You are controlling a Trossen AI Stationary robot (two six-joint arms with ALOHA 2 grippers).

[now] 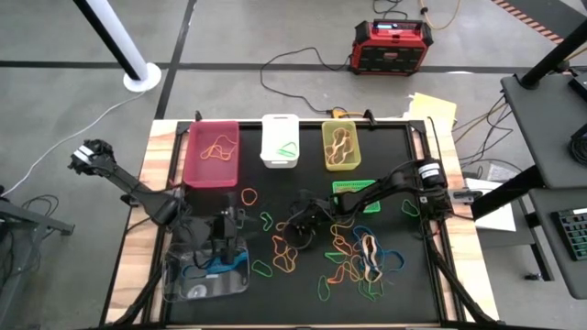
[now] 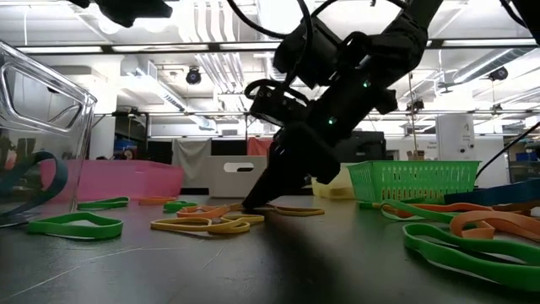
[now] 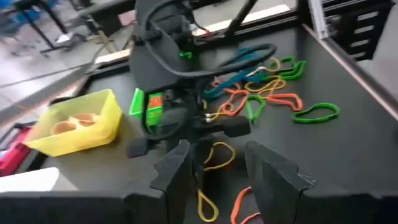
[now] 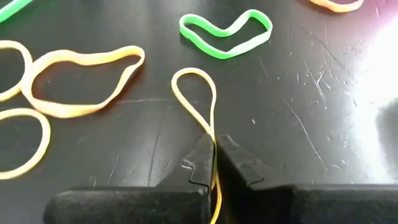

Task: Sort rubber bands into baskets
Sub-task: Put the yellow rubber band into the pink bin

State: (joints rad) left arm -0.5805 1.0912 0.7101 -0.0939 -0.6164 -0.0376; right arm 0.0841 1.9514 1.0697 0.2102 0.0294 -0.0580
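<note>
Baskets (image 1: pixel 212 151) stood in a row beyond the right gripper (image 4: pixel 214 163), which pinched a thin yellow rubber band (image 4: pixel 198 99) down on the black mat (image 4: pixel 298 112). The left gripper (image 3: pixel 214 171), fingers spread, hung over the clear basket (image 1: pixel 179 275) beside it.

Counter (image 1: pixel 229 307): black top, light wood edges. Baskets along the far side: magenta-pink (image 1: pixel 211 153), white (image 1: pixel 280 140), translucent yellow (image 1: pixel 338 145), bright green mesh (image 1: pixel 358 189); clear one (image 1: pixel 205 272) near the front with a blue band inside. Loose rubber bands (image 1: pixel 353 257): orange, yellow, green, some blue. Thin yellow band (image 4: pixel 198 99) pinched in the black right gripper (image 4: pixel 213 163). Left gripper (image 3: pixel 214 168) also black. Red-and-black box (image 1: pixel 389 48) on grey floor.
</note>
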